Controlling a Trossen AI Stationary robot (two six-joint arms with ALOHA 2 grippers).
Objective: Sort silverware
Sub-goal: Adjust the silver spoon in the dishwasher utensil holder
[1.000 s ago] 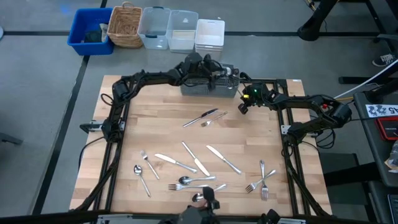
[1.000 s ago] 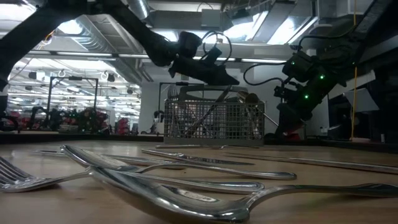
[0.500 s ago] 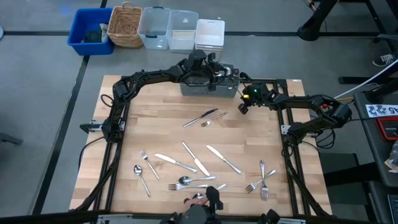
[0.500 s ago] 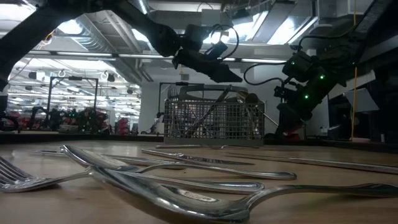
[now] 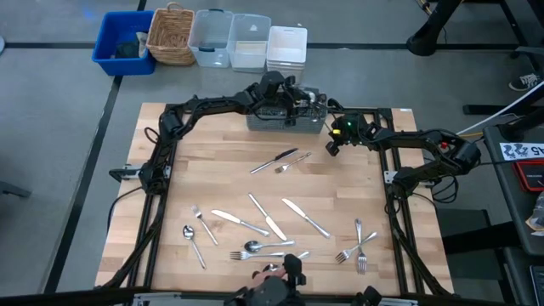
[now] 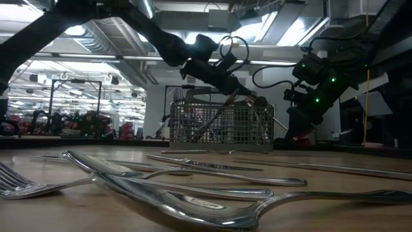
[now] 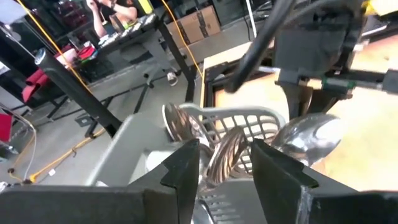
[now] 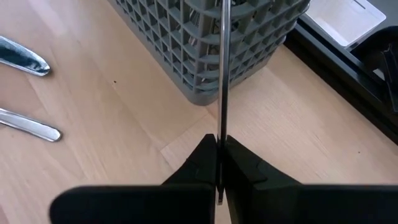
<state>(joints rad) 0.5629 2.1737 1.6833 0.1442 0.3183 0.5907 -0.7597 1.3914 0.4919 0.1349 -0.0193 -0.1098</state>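
A grey wire-mesh basket (image 5: 285, 119) stands at the table's far edge with spoons and other silverware (image 7: 311, 134) upright in it. My left gripper (image 7: 224, 149) hangs open just above the basket (image 6: 219, 122), slanting down. Its fingers stand either side of a spoon bowl (image 7: 227, 155); I cannot tell whether they touch it. My right gripper (image 8: 219, 140) waits right of the basket (image 8: 205, 56), shut on a slim piece of silverware (image 8: 221, 62) seen edge-on as a dark line. More silverware (image 5: 268, 217) lies flat on the table's near half. My right gripper pinches the slim piece between its two fingers at the part beside the fingertips (image 8: 220, 124). The piece runs straight forward along the fingers, past the basket's corner. Its far end leaves the picture, and which kind of piece it is I cannot tell.
A knife and fork (image 5: 280, 160) lie mid-table; knives (image 5: 304, 217), spoons (image 5: 194, 240) and forks (image 5: 357, 246) lie toward the near edge. Bins (image 5: 123, 42) and a wicker basket (image 5: 170, 36) stand on the floor beyond the far edge. A person (image 7: 115, 9) sits in the room behind.
My left gripper has moved slightly toward the table's right edge and sunk toward the basket. It has tipped its fingers further down and rolled about its own axis, staying open. The silverware on the table lies unchanged.
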